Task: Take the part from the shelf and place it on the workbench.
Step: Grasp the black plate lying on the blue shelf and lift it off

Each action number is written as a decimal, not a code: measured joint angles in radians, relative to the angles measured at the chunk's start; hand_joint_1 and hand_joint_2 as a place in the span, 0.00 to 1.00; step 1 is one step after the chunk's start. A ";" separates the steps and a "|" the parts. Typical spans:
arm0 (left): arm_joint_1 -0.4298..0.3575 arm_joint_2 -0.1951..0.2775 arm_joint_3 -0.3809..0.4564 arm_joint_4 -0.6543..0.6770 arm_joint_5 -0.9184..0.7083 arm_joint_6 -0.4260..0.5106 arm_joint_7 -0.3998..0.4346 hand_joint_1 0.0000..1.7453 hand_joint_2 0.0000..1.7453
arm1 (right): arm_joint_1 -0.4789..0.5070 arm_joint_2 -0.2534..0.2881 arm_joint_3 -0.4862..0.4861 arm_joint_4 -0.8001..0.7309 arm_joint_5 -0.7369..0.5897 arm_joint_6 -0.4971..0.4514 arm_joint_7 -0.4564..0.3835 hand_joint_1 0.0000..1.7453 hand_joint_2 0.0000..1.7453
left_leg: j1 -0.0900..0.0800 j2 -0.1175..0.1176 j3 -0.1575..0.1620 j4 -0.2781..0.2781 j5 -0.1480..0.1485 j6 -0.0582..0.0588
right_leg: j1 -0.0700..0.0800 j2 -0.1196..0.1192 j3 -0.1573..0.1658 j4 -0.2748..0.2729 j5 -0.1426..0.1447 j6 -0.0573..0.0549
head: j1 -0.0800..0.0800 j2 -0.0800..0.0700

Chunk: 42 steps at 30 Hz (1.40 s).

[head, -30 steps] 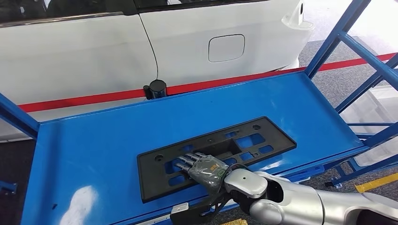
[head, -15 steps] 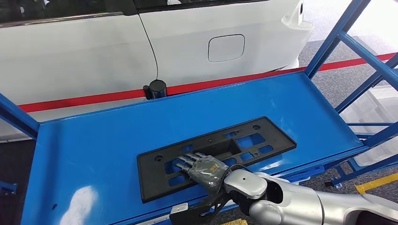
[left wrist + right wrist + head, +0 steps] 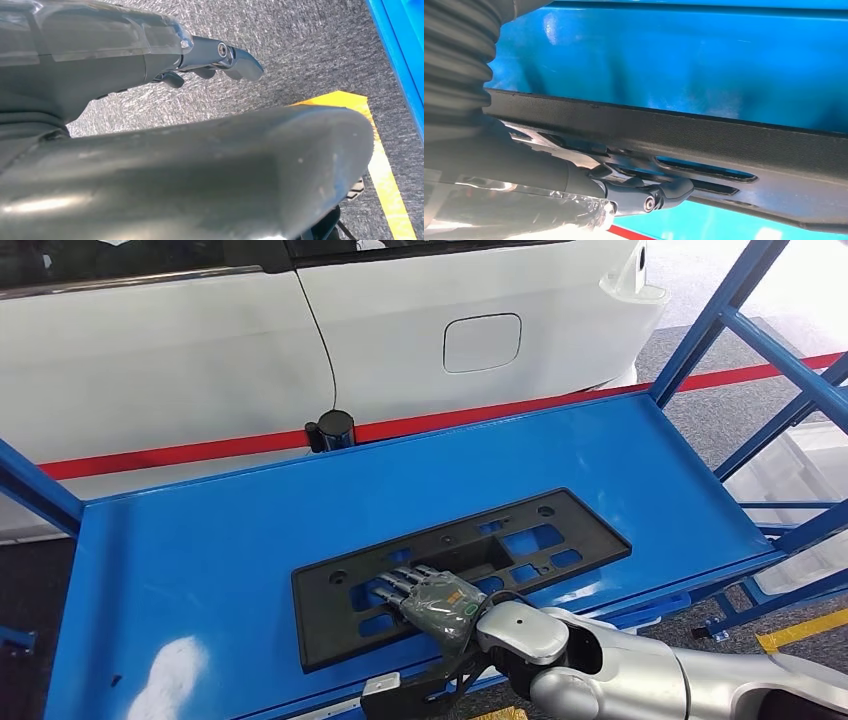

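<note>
Right hand (image 3: 432,598) rests on the flat black part (image 3: 520,540); long axis runs along shelf (image 3: 200,570).

White car (image 3: 200,350) with fuel flap (image 3: 482,342) beyond a red barrier belt (image 3: 180,452); grey carpet (image 3: 300,55), yellow marking (image 3: 385,170).

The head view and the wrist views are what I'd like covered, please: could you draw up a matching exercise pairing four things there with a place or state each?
Things:
1. black part
2. right hand
3. left hand
4. small black cylinder

Places or states:
A. hangs over grey carpet
B. stands at the blue shelf's far edge
C. lies flat on the shelf
D. rests on the part, fingers over its slots

Pairs: 1-C, 2-D, 3-A, 4-B
</note>
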 joint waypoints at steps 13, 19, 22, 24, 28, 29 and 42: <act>0.002 -0.006 0.000 0.000 -0.009 0.010 -0.021 0.00 0.00 | 0.087 -0.017 -0.120 0.016 0.103 -0.155 0.013 1.00 1.00 | 0.000 -0.005 0.001 0.000 0.000 0.000 | 0.000 -0.003 0.002 0.000 0.000 0.001 | 0.000 0.000; 0.002 -0.008 0.000 0.000 -0.010 0.012 -0.023 0.00 0.00 | 0.123 -0.019 -0.199 0.020 0.123 -0.165 0.007 1.00 1.00 | 0.000 -0.004 0.002 0.000 0.000 0.000 | 0.000 -0.003 0.002 0.000 -0.001 0.001 | -0.001 0.000; 0.002 -0.008 0.000 0.000 -0.010 0.013 -0.024 0.00 0.00 | 0.135 -0.018 -0.223 0.021 0.127 -0.166 0.007 1.00 1.00 | 0.000 -0.004 0.002 0.000 0.000 0.000 | 0.000 -0.003 0.002 0.000 -0.001 0.001 | -0.001 0.000; 0.002 -0.008 0.000 0.000 -0.010 0.014 -0.024 0.00 0.00 | 0.140 -0.018 -0.234 0.022 0.129 -0.167 0.007 1.00 1.00 | 0.000 -0.004 0.002 0.000 0.000 0.000 | 0.000 -0.003 0.002 0.000 0.000 0.001 | -0.001 0.000; 0.002 -0.008 0.000 0.000 -0.011 0.014 -0.024 0.00 0.00 | 0.146 -0.018 -0.251 0.024 0.130 -0.167 0.007 0.25 0.00 | 0.000 -0.004 0.002 0.000 0.000 0.000 | 0.000 -0.003 0.002 0.000 0.000 0.001 | -0.001 0.000; 0.002 -0.008 0.000 0.000 -0.011 0.014 -0.024 0.00 0.00 | 0.150 -0.018 -0.254 0.025 0.132 -0.169 0.008 0.00 0.00 | 0.000 -0.004 0.002 0.000 0.000 0.000 | 0.000 -0.003 0.002 0.000 0.000 0.001 | -0.001 0.000; 0.002 -0.008 0.000 0.000 -0.019 0.013 -0.036 0.00 0.00 | 0.196 -0.016 -0.317 0.054 0.187 -0.241 0.002 1.00 0.50 | 0.000 -0.001 0.001 0.000 0.000 0.000 | 0.000 -0.003 0.002 0.000 -0.001 0.001 | -0.002 0.000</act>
